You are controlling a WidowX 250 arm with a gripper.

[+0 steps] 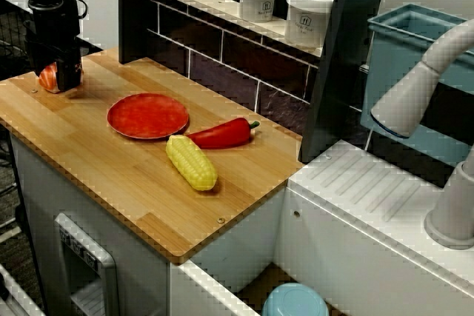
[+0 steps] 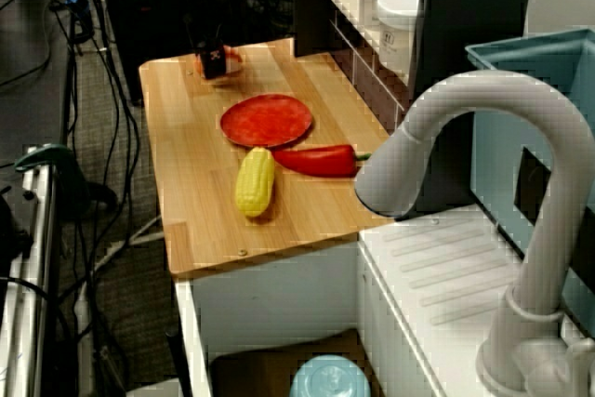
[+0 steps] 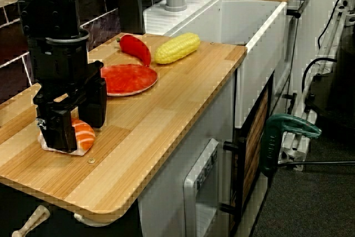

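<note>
Straddles a piece of salmon sushi [image 3: 84, 133] with black, blocky fingers [image 3: 55, 130] set apart, one on each side; cannot tell whether either pad touches it. Puts the sushi close to the counter's [image 1: 111, 175] end edge farthest from the sink [image 1: 355, 197], poking out sideways from between the fingers. Shows glossy orange fish with pale stripes over a white base. Leaves, well apart toward the counter's middle, a flat round red plate [image 1: 148, 116], a smooth curved red pepper [image 1: 222, 133] and a knobbly yellow corn cob [image 1: 191, 162] on pale wood grain.
</note>
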